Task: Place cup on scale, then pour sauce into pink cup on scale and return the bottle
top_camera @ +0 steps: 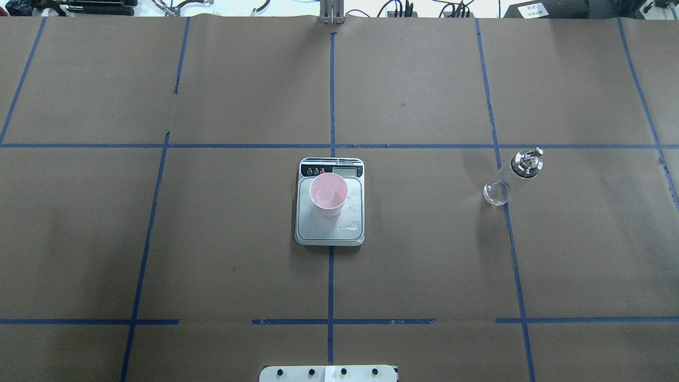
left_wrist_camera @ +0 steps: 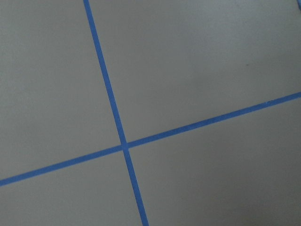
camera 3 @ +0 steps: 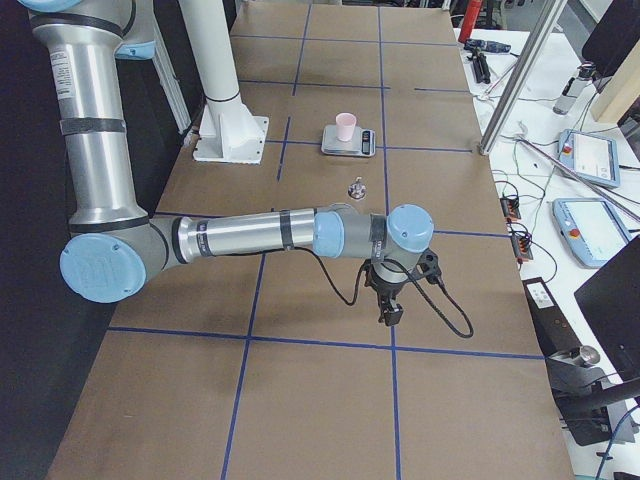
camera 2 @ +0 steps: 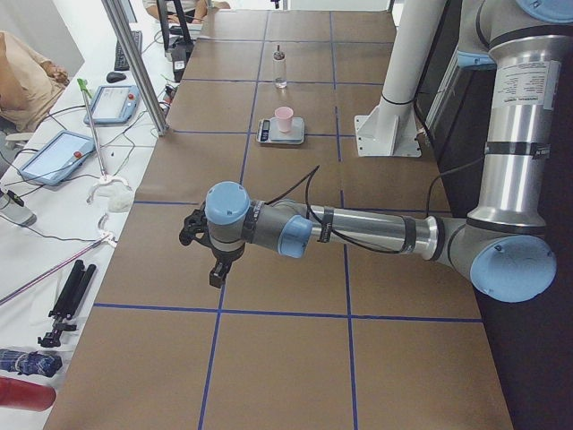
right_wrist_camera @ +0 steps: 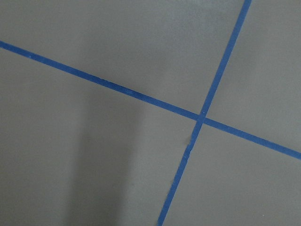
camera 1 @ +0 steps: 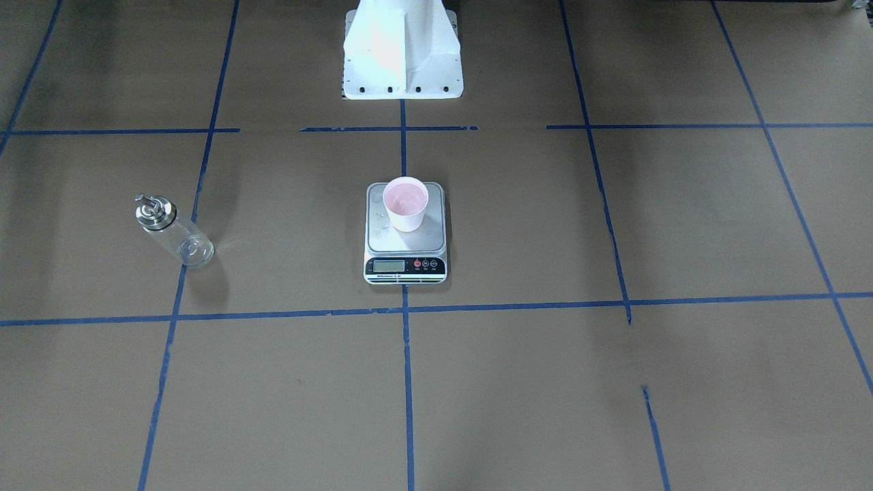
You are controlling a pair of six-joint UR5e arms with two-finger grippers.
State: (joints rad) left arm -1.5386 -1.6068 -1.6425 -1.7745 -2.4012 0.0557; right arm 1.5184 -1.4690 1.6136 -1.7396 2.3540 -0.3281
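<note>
Brown table (top_camera: 238,239), blue tape (top_camera: 331,95) around scale (top_camera: 318,231)

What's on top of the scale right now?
A pink cup stands upright on the scale platform, clear drops beside it. The platform under the cup is hidden.

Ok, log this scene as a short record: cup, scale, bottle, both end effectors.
cup: upright on the scale's platform, toward its display end
scale: mid-table, clear drops on the platform beside the cup
bottle: upright on the table, on the robot's right, apart from the scale, cap on
left end effector: above bare table, far from the scale; open
right end effector: above bare table, nearer than the bottle in the exterior right view; open
</note>
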